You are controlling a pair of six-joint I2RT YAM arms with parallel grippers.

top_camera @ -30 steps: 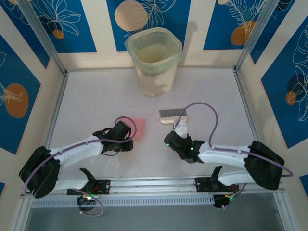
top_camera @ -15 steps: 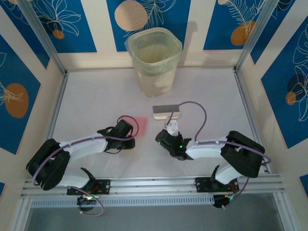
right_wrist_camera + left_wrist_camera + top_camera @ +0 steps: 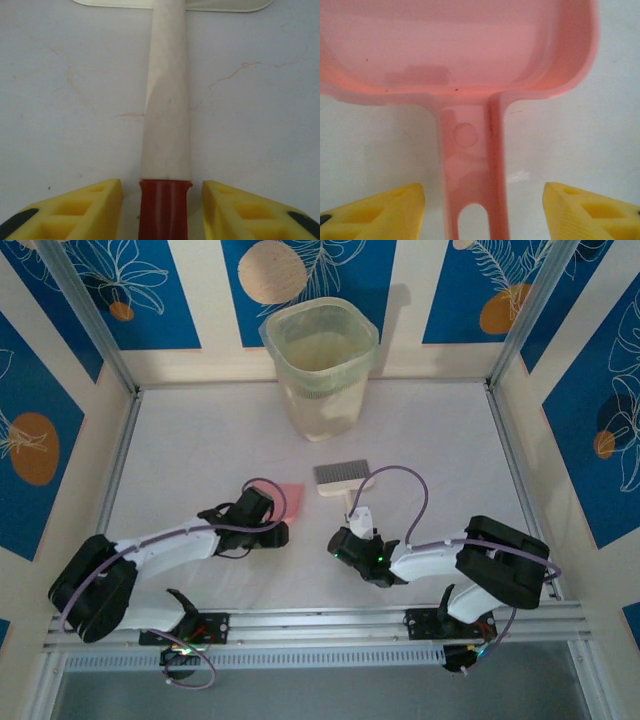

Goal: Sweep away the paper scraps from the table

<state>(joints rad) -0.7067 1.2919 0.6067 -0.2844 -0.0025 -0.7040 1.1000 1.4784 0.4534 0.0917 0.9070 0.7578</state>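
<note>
**Table** [image 3: 200, 440]: flat white-grey surface, aluminium rails [image 3: 120, 470] along its edges, blue-and-cream patterned walls [image 3: 90, 300] around it.

**Brush**: lies flat on the table, right of centre. Its long axis runs from near edge to far edge, leaning slightly. The brush head [image 3: 342, 477] is at the far end, its bristle strip set crosswise, parallel to the far edge. The pale wooden handle [image 3: 167, 100] points back at the near edge and ends in a red cap [image 3: 165, 210].

**Right gripper** [image 3: 162, 192]: parted, one yellow finger [image 3: 85, 207] on each side of the red cap with a narrow gap on both sides; it grips nothing.

**Dustpan** [image 3: 290, 502]: pink plastic, flat on the table left of the brush and apart from it. The pan lies toward the far right; its slotted handle [image 3: 470, 165] points near-left. A few dark specks sit on the pan floor.

**Left gripper** [image 3: 483, 197]: wide apart, its fingers [image 3: 385, 210] well clear of the dustpan handle between them; it grips nothing.

**Bin** [image 3: 320, 370]: tall, translucent, pale green, upright at the middle of the far edge, beyond the brush head. Its contents cannot be made out through the cloudy wall.
</note>
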